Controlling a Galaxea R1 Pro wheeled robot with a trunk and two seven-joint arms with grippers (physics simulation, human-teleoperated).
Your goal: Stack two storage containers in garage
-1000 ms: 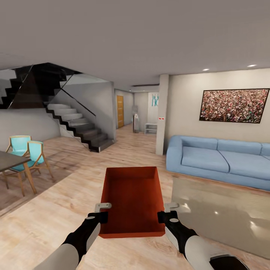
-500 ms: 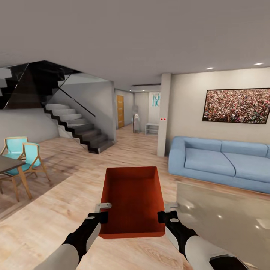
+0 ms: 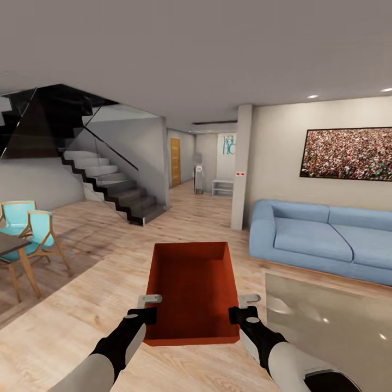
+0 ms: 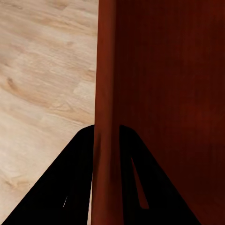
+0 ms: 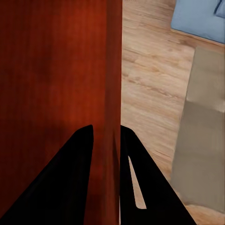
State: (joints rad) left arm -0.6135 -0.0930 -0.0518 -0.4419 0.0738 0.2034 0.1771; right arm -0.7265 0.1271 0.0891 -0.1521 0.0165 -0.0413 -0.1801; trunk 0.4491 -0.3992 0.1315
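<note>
I hold one red-orange storage container point(image 3: 191, 291) level in front of me, above the light wood-plank flooring of the living room. My left gripper point(image 3: 147, 306) is shut on its left wall point(image 4: 107, 117) and my right gripper point(image 3: 239, 306) is shut on its right wall point(image 5: 112, 93). In each wrist view the thin red wall runs between two dark fingers. The container is open-topped with nothing inside.
A blue sofa point(image 3: 321, 239) and a glossy grey rug point(image 3: 332, 321) lie to the right. A dark staircase point(image 3: 114, 188) rises at the left, with teal chairs point(image 3: 32, 231) and a table corner. A pillar point(image 3: 239, 166) flanks a hallway with an orange door point(image 3: 174, 161) ahead.
The whole view has shifted: sofa, picture and pillar slid right, chairs and table slid left, so the camera turned or moved. Both grippers and the container keep the same pose.
</note>
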